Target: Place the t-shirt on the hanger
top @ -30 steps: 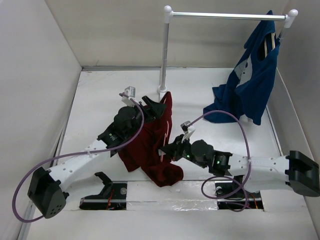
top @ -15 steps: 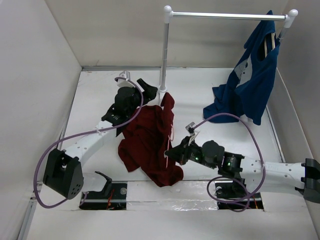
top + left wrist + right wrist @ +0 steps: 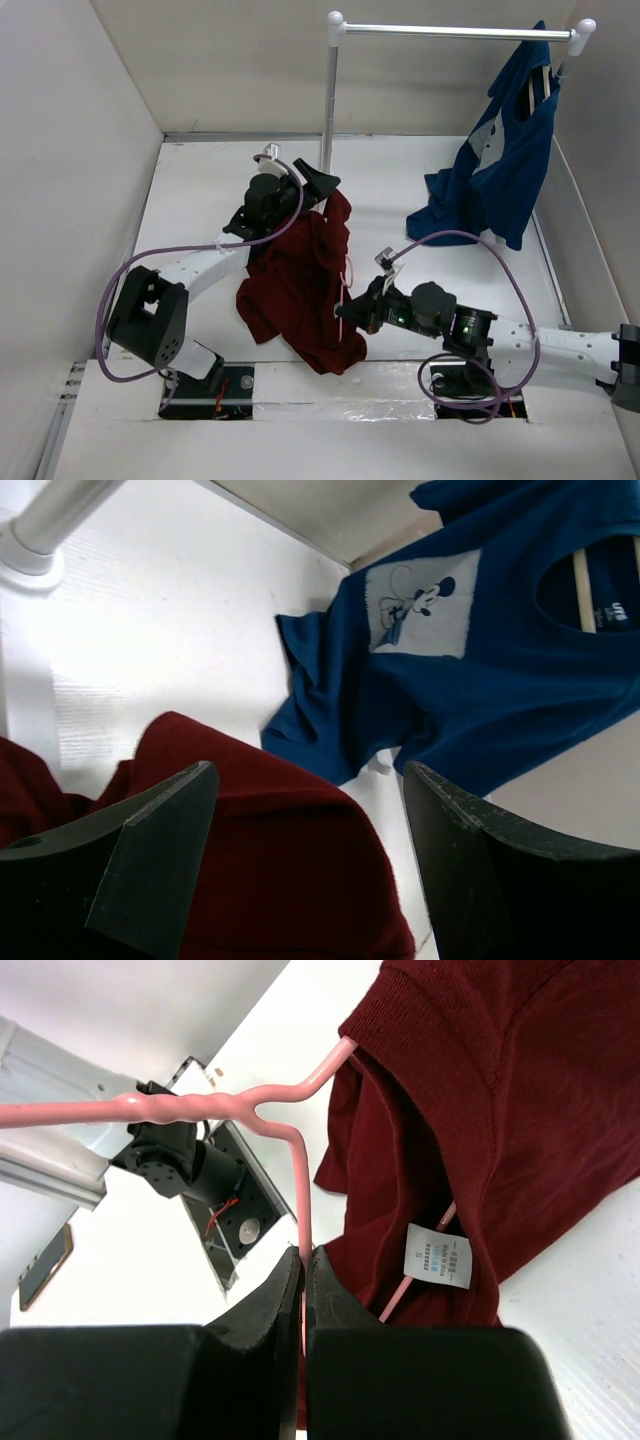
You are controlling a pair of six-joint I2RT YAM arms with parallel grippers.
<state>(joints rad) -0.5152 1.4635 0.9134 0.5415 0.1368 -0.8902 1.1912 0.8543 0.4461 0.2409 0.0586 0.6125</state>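
The maroon t-shirt (image 3: 300, 280) lies crumpled on the white table, its top edge raised near the rack pole. The thin pink hanger (image 3: 346, 282) runs into the shirt's right side. My right gripper (image 3: 352, 306) is shut on the hanger's wire (image 3: 302, 1190) just below its twisted neck; my right gripper (image 3: 304, 1256) shows in its wrist view, where the wire passes inside the shirt (image 3: 500, 1100) by a white label (image 3: 438, 1256). My left gripper (image 3: 322, 183) is open above the shirt's top edge. In its wrist view, my left gripper (image 3: 310, 776) has wide jaws with maroon cloth (image 3: 270, 870) under them, not pinched.
A navy-blue garment (image 3: 500, 170) hangs on a pale hanger from the white rail (image 3: 455, 32) at the back right, its hem on the table. The rack pole (image 3: 328, 100) stands just behind my left gripper. White walls close the left, back and right sides.
My left gripper has moved back toward the rack pole and now stands open over the shirt's raised top edge. My right gripper, shut on the hanger, has shifted slightly right and nearer.
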